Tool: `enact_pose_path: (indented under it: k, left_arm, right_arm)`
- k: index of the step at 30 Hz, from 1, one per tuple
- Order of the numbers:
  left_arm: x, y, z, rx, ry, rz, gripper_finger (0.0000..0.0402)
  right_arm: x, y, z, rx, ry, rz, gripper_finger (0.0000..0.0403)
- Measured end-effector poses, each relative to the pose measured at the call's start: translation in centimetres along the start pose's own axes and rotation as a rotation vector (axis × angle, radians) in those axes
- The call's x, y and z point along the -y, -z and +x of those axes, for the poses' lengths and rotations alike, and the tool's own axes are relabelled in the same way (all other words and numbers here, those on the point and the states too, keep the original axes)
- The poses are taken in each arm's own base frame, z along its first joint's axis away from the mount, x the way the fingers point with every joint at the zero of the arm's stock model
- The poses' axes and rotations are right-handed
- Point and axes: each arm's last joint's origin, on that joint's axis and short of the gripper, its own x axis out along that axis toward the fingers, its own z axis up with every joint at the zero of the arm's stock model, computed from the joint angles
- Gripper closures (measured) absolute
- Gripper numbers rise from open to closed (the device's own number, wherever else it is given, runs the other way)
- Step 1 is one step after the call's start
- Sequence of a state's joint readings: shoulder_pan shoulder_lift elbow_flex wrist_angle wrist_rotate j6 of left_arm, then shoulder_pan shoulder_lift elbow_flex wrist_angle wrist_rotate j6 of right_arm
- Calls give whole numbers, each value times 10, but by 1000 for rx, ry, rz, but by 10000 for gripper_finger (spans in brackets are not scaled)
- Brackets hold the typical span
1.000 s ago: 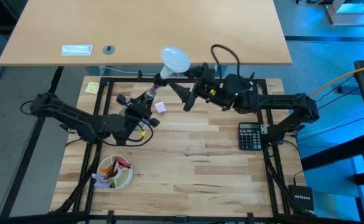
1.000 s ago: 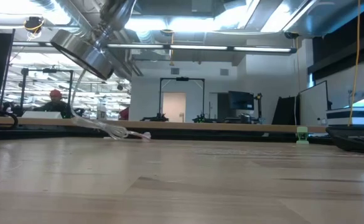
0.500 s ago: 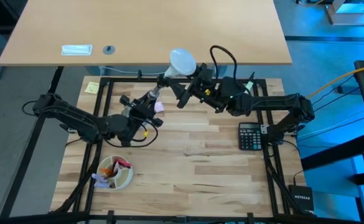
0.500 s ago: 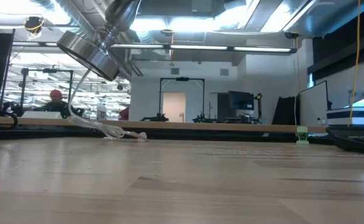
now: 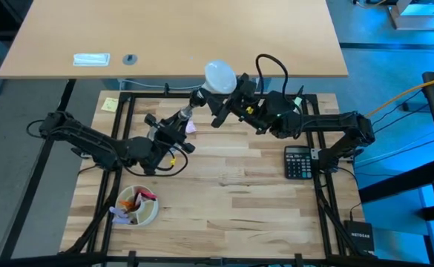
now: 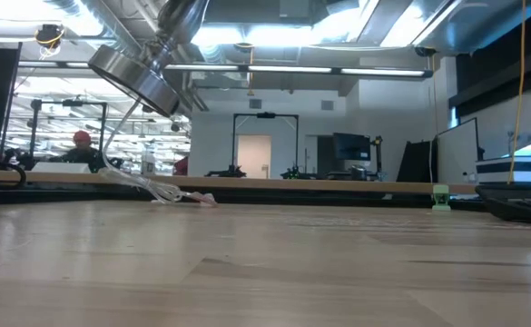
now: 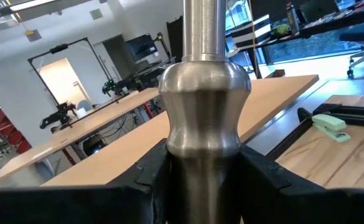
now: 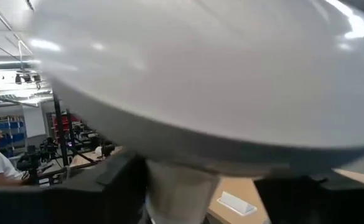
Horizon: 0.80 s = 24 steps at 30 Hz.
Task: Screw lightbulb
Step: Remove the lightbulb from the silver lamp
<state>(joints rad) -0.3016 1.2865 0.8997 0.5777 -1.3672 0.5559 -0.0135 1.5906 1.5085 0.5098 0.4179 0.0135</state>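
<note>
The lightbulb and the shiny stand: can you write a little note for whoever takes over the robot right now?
Left gripper: jaws shut on the silvery stand, held off the table and tilted, its flared foot in the air.
Right gripper: jaws open around the lightbulb's neck, just closing, over the far edge of the table.
Done: both parts picked up, bulb's base brought to the stand's socket end.
Cannot tell whether threads have caught.
Left: turn the bulb until seated, then set the stand down upright.
</note>
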Motion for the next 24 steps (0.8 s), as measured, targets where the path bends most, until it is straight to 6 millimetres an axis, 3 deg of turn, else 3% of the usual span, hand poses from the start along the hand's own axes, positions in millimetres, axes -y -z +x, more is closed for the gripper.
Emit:
enact_pose_path:
  k: [5, 12, 18, 24]
  left_arm:
    - [0, 0, -1, 8, 13, 16, 278]
    - [-9, -11, -19, 89, 134, 28, 278]
    - [-23, -13, -32, 223, 534, -28, 278]
    - [-32, -9, -26, 261, 974, -132, 278]
  right_arm:
    - [-1, 0, 0, 1, -25, -31, 232]
    - [-5, -8, -4, 19, -205, -67, 239]
    - [-15, -17, -11, 44, -606, -67, 239]
    - [-21, -19, -20, 18, -961, -5, 239]
